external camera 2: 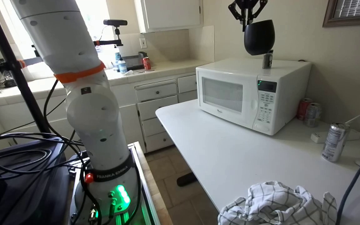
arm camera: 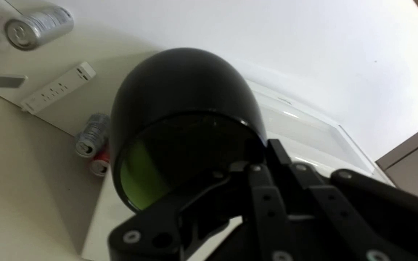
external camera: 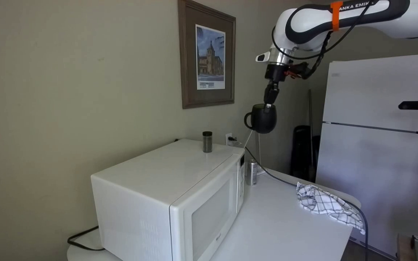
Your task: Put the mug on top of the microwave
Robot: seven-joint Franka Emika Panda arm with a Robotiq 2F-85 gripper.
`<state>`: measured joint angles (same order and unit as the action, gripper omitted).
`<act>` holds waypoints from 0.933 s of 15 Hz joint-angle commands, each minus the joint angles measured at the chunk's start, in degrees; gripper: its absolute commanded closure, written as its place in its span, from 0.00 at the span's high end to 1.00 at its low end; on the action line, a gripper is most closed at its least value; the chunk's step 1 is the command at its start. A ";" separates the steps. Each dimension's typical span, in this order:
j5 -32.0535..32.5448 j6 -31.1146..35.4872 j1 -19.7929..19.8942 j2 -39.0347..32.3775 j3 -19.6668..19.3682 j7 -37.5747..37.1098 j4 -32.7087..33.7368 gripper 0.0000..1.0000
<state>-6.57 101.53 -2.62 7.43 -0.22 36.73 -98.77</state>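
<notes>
Gripper (arm camera: 265,154) sits nearest the wrist camera, pinching the rim of the black mug (arm camera: 187,83), green showing on the inner wall. Mug hangs in the air, close to upright with a slight tilt, handle (external camera: 245,120) out to one side in an exterior view, higher than the top of the white microwave (external camera: 158,181) and apart from it. Small jar (external camera: 207,142) with dark cap stands upright on the microwave, partly hidden behind the mug in an exterior view. Microwave is on a white table (external camera 2: 230,150); red can (external camera 2: 303,108) and silver can (external camera 2: 313,115) just beside it, touching or not can't tell, power strip (arm camera: 58,88) near those, second silver can (external camera 2: 334,143) upright farther from it. Checked towel (external camera 2: 273,203) bunched at table edge. Fridge (external camera: 379,156) past the table, framed picture (external camera: 210,54) on the wall (external camera: 67,90)
</notes>
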 commanded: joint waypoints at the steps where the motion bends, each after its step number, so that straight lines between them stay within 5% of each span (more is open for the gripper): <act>1: -4.55 -1.59 -3.84 -1.26 3.05 3.91 4.05 0.02; 7: -6.77 2.58 -8.39 -7.45 8.31 12.80 9.56 0.02; 14: -6.29 2.56 -8.09 -19.82 11.41 18.62 17.79 0.02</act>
<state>-12.29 104.90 -11.39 -7.27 10.27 52.77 -86.56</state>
